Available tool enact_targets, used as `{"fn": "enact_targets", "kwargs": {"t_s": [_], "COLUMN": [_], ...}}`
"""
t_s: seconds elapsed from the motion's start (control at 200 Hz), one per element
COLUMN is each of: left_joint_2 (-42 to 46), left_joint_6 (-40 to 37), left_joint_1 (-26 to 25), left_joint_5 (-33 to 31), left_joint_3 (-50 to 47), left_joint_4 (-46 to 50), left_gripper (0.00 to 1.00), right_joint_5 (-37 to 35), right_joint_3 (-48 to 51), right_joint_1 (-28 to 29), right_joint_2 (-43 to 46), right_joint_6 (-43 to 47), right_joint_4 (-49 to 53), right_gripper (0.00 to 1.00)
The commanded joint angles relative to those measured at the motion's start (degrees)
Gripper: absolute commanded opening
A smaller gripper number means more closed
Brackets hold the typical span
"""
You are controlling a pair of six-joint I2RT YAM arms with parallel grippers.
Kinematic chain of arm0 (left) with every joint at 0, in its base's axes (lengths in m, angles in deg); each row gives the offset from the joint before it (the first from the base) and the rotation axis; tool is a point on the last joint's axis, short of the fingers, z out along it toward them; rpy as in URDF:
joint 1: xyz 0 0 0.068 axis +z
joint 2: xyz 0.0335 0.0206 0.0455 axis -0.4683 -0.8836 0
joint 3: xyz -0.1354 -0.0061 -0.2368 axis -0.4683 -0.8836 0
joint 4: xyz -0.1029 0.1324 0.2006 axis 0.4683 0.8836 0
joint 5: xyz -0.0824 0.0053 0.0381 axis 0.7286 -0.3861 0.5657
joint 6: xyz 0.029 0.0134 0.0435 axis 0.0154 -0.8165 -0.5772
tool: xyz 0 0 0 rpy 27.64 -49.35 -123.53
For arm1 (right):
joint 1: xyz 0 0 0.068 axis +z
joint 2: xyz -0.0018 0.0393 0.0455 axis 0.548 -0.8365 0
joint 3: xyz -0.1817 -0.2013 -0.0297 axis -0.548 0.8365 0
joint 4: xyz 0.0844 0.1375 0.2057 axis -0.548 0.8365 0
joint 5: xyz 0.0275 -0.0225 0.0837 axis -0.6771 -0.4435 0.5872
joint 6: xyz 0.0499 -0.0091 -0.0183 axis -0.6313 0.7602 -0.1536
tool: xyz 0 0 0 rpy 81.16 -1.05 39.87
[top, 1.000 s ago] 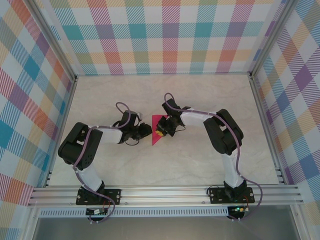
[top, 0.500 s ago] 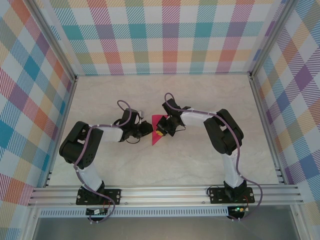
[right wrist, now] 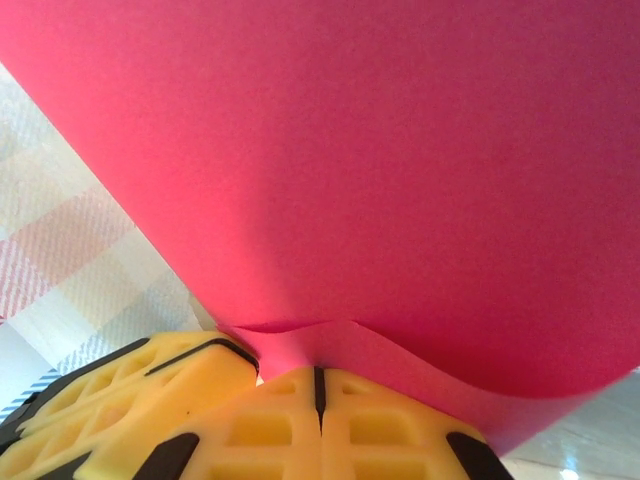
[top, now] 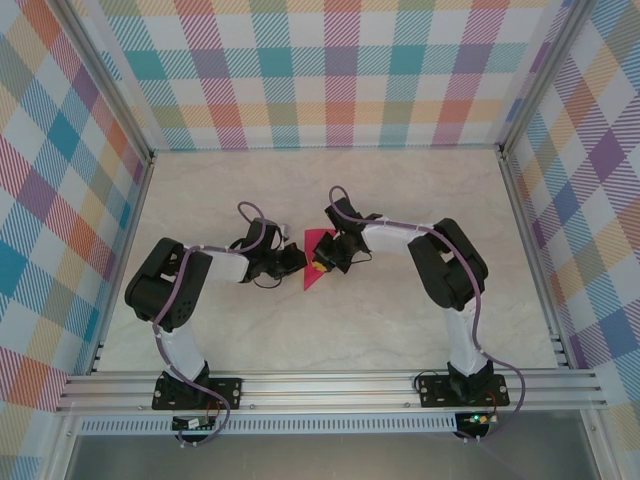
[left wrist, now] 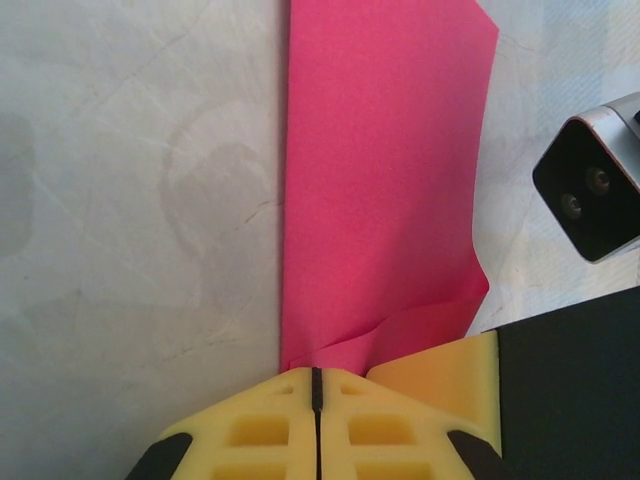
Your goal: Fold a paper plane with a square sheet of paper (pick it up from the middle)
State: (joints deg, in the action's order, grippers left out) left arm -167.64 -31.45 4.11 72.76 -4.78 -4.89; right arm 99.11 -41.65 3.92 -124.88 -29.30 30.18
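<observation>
Pale marble-pattern desk (top: 400, 320), both arms reaching in to its middle. The thin magenta-pink paper sheet (top: 309, 277) sits at desk centre, between the two tools, and it's no plain square: from above it reads as a narrow wedge, so I'd judge the fold sequence partly done and no dart yet. Left end effector (top: 296, 258) is just left of desk centre and right end effector (top: 322, 262) just right of it, noses facing across the sheet. In the left wrist view the paper (left wrist: 380, 180) lies mostly flat as a long strip with a crisp straight left edge. Its near corner lifts into the left end effector (left wrist: 315, 372), whose yellow jaws are together on that edge, likely pinning that side so the sheet can't slide. In the right wrist view the paper (right wrist: 400, 150) curls up over the lens. The right end effector (right wrist: 320, 372) has its jaws together, clamped on the edge, probably to carry that flap over. The right arm's silver camera module (left wrist: 595, 190) sits close, so clearance is tight. Risk: thin paper tears or creases off-line if the two pinches pull apart.
</observation>
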Motion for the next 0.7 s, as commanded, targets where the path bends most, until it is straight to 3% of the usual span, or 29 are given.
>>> {"fn": "enact_targets", "kwargs": {"t_s": [0.0, 0.305, 0.695], "left_joint_2": [-1.4, -2.6, -2.9], "left_joint_6": [-0.8, -2.0, -1.8], "left_joint_1": [0.7, 0.5, -0.2], "left_joint_5": [-1.1, -2.4, -4.5], "left_joint_3": [1.2, 2.6, 4.0], "left_joint_4": [2.9, 7.4, 10.4], "left_gripper": [0.06, 0.05, 0.05], "right_joint_5": [-0.1, 1.3, 5.4], "right_joint_3": [2.6, 6.7, 8.5], "right_joint_1": [-0.6, -0.7, -0.2], "right_joint_2": [3.5, 9.5, 7.1], "right_joint_6": [3.1, 10.3, 13.8], "right_joint_4": [-1.6, -6.1, -7.7], "right_gripper": [0.03, 0.06, 0.04]}}
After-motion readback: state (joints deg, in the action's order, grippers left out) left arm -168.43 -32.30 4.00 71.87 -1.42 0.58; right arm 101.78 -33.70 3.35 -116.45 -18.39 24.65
